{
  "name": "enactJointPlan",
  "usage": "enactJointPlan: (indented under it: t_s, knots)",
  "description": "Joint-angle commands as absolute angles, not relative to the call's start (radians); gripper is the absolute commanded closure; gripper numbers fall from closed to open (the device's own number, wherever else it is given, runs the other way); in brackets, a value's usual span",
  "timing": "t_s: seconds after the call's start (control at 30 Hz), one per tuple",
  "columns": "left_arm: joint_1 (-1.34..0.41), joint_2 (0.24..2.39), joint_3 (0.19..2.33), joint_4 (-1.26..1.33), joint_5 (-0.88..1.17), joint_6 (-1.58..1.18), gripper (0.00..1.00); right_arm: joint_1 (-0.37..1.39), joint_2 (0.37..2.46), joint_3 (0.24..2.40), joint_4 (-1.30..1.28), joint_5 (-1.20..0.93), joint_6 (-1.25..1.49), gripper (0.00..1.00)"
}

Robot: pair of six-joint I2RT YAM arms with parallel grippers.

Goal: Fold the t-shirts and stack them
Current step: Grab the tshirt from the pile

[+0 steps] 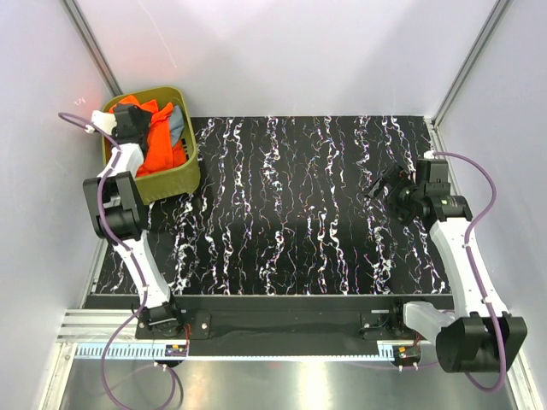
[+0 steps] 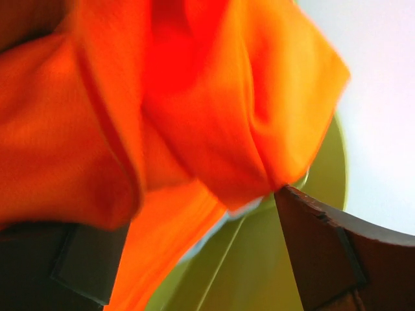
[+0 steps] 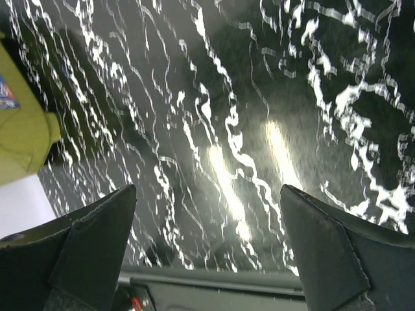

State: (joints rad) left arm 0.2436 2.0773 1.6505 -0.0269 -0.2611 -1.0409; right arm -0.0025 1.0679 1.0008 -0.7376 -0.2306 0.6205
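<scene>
Done: nothing yet; your shirts [image 1: 158, 137] lie bunched in the bin [image 1: 184, 178].
Left fingers [image 2: 324, 253]: spread among the shirts.
Right fingers [image 3: 331, 253]: spread above the counter [image 1: 299, 213].
To do: all folding, stacking.

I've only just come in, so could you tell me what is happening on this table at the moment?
The left gripper is down in the olive-green bin at the far left corner, its jaws open against the orange t-shirts bunched there, with a pale grey-blue t-shirt beside them. The right gripper hangs open and empty over the right side of the black marbled mat. No shirt is out on the mat, so folding has not begun.
</scene>
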Motion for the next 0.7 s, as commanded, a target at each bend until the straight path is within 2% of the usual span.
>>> enactJointPlan:
  t_s: [0.0, 0.03, 0.13, 0.17, 0.23, 0.27, 0.4, 0.53, 0.67]
  knots:
    - [0.249, 2.140, 1.707, 0.193, -0.371, -1.132, 0.11, -0.006, 1.117, 1.066, -0.657, -0.163, 0.614, 0.00]
    - [0.249, 2.158, 1.742, 0.192, -0.383, -1.137, 0.12, -0.006, 1.127, 1.075, -0.652, -0.157, 0.617, 0.00]
    - [0.255, 2.224, 1.802, 0.233, -0.387, -1.123, 0.31, -0.006, 1.160, 1.080, -0.643, -0.140, 0.623, 0.00]
    - [0.258, 2.236, 1.810, 0.282, -0.362, -1.120, 0.55, -0.006, 1.166, 1.077, -0.643, -0.135, 0.627, 0.00]
    - [0.262, 2.255, 1.844, 0.320, -0.325, -1.092, 0.87, -0.006, 1.167, 1.059, -0.641, -0.138, 0.637, 0.00]
    - [0.262, 2.256, 1.859, 0.327, -0.283, -1.085, 0.94, -0.006, 1.161, 1.052, -0.638, -0.140, 0.640, 0.00]
    - [0.229, 2.165, 1.882, 0.337, -0.170, -0.997, 1.00, -0.006, 1.123, 1.049, -0.638, -0.192, 0.617, 0.00]
    - [0.154, 1.999, 1.777, 0.408, -0.088, -0.927, 1.00, -0.006, 1.051, 1.032, -0.666, -0.259, 0.584, 0.00]
    - [0.107, 1.882, 1.790, 0.428, 0.042, -0.919, 1.00, 0.026, 0.945, 0.994, -0.705, -0.284, 0.581, 0.00]
